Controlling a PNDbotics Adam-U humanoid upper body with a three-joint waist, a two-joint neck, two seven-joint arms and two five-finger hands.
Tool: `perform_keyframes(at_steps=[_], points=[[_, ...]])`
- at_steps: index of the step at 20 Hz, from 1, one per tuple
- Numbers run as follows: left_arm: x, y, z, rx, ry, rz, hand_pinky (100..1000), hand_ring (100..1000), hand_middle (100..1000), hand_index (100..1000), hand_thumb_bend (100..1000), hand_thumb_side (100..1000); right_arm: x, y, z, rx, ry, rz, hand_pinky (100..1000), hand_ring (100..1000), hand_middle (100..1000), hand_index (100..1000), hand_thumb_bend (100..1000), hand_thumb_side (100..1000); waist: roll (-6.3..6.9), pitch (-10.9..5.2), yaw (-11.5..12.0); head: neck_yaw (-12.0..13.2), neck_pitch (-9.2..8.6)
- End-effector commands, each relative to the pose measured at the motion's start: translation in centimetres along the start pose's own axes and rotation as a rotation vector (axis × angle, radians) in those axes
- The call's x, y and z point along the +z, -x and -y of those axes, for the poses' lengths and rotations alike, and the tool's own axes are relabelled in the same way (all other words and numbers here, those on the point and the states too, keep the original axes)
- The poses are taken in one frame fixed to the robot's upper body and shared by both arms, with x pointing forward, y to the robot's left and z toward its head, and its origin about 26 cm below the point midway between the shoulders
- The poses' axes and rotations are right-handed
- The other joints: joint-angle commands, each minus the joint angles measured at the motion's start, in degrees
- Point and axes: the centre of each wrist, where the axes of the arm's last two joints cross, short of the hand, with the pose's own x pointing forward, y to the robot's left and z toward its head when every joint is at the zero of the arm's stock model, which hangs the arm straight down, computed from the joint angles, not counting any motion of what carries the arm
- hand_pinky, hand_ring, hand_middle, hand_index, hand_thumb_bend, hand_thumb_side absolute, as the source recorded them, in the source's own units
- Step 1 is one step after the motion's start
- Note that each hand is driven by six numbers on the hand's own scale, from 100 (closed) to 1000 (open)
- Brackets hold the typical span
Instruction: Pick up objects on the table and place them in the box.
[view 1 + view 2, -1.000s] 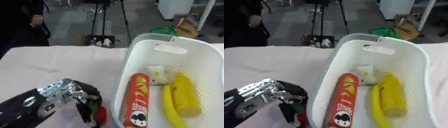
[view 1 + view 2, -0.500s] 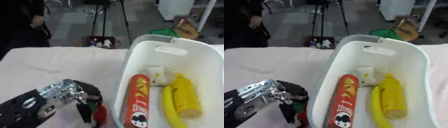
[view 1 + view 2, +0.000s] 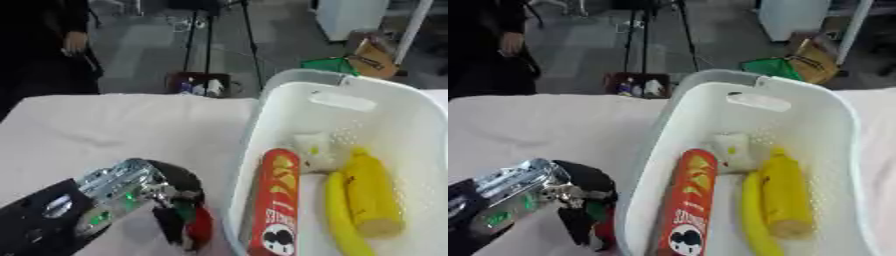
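I see the table (image 3: 105,130) under its pale cloth, with the white box (image 3: 289,100) on its right side. My left hand (image 3: 166,200) sits just beside the box's left wall, fingers curled down around a small red and green object (image 3: 199,225). In the box lie a red tube (image 3: 273,200), a yellow bottle (image 3: 372,192) and a banana (image 3: 346,220).

A table draped in a wrinkled pale pink cloth (image 3: 105,130) fills the foreground, its far edge running toward twelve o'clock against a grey floor. A white perforated plastic basket with a cut-out handle (image 3: 346,102) rests directly on the cloth, occupying the side from one o'clock down to five o'clock. The cloth lies bare from nine to eleven o'clock.
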Motion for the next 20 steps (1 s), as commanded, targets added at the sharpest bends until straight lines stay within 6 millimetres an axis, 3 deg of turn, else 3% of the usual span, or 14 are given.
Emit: perform_keyframes(at_steps=[1, 8, 20], points=[[1.4, 0.6, -1.1, -0.008, -0.041, -0.036, 346, 495, 540, 681, 336, 567, -0.5, -0.4, -0.3, -0.012, -0.02, 0.018, 342, 394, 402, 523, 100, 802, -0.12, -0.95, 0.08, -0.09, -0.69], [4.0, 1.1, -2.2, -0.02, -0.112, -0.082, 346, 495, 539, 675, 324, 567, -0.6, -0.5, -0.2, -0.007, -0.023, 0.019, 341, 394, 402, 523, 100, 803, 0.14, -1.23, 0.33, -0.32, -0.51], [5.8, 1.7, -2.8, -0.062, -0.149, -0.134, 348, 496, 544, 673, 300, 572, -0.6, -0.5, 0.0, -0.002, -0.027, 0.021, 341, 394, 402, 523, 100, 803, 0.44, -1.52, 0.37, -0.35, -0.02]])
